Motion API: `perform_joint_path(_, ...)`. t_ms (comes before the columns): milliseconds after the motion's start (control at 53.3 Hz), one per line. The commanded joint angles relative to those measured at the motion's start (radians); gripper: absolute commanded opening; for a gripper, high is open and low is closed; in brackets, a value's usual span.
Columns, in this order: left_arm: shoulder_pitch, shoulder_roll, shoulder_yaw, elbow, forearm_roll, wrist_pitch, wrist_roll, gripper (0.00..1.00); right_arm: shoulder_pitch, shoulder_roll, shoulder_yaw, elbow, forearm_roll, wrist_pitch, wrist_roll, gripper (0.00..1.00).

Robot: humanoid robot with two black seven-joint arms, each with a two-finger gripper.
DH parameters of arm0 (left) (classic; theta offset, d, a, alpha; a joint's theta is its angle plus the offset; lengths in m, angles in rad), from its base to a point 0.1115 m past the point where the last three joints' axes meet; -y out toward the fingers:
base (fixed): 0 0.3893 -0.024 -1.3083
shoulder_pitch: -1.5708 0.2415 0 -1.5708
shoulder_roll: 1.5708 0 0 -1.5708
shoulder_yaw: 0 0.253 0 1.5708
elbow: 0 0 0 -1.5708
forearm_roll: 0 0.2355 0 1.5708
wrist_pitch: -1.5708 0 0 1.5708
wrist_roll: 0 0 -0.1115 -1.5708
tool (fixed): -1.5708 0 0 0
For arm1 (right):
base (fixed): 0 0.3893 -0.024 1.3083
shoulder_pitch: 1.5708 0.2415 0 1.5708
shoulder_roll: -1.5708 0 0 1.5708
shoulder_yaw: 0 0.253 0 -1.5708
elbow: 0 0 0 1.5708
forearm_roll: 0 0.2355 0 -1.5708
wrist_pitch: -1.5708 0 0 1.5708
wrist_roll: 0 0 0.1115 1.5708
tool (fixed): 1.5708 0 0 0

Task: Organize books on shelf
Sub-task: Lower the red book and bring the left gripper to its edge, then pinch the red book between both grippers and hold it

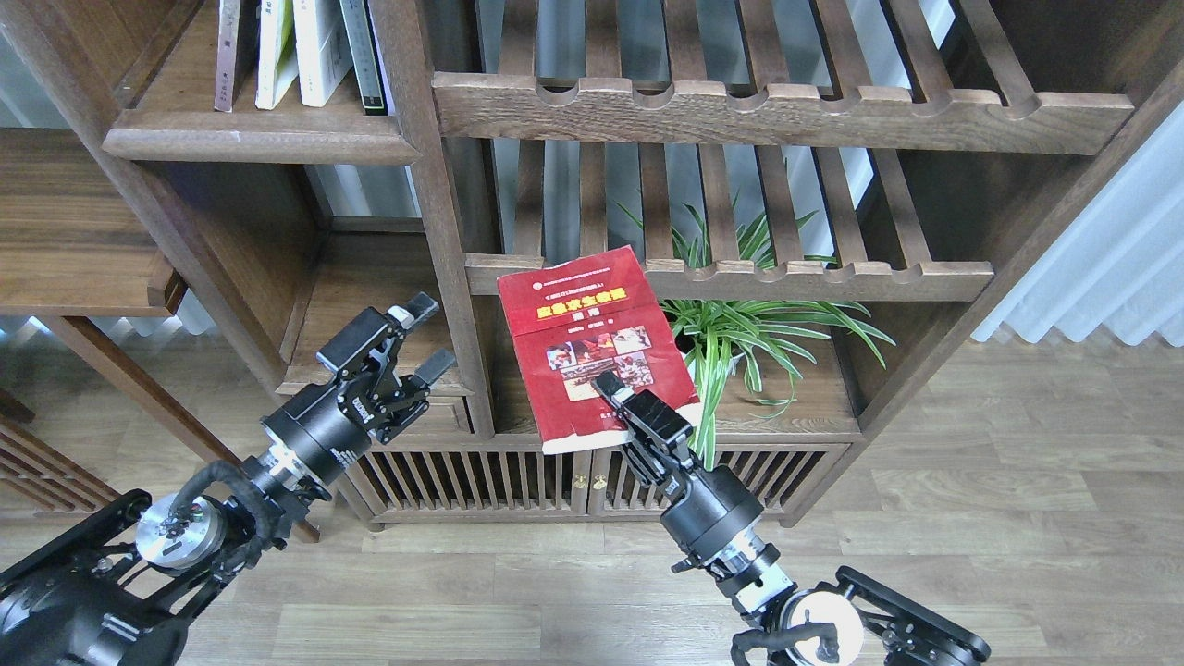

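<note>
A red book (583,324) with small photos on its cover is held tilted in front of the bookcase, its top edge against the lower slatted rack. My right gripper (612,393) is shut on the book's lower part, with one finger on the cover and the other hidden beneath. My left gripper (427,335) is open and empty, to the left of the book in front of a low compartment. A solid dark-brown shelf board (259,143) with a thick rounded front edge is at the upper left. The yellow-green book is at the top left.
Thin white and dark-spined books (314,46) stand on the upper-left board. Two slatted racks (777,111) with notched front rails fill the middle. A green potted plant (749,333) stands just right of the red book. A slatted cabinet (481,481) is below.
</note>
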Motion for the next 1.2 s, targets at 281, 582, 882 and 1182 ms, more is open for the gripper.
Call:
perform_joint_path(281, 0.003, -0.035, 0.033, -0.007, 0.0, 0.0, -0.01, 0.98, -0.003, 0.013, -0.015, -0.001, -0.028, 0.0, -0.008, 0.05)
perform_joint_path(582, 0.002, -0.051, 0.058, -0.014, 0.001, 0.0, -0.009, 0.99, -0.003, 0.013, -0.029, -0.012, -0.033, 0.0, -0.008, 0.05)
perform_joint_path(882, 0.0, -0.046, 0.087, -0.015, 0.006, 0.0, -0.003, 0.98, -0.002, 0.013, -0.035, -0.014, -0.033, 0.0, -0.008, 0.05)
perform_joint_path(1182, -0.005, -0.049, 0.092, -0.02, 0.006, 0.0, 0.0, 0.93, -0.003, 0.014, -0.036, -0.014, -0.034, 0.0, -0.009, 0.05)
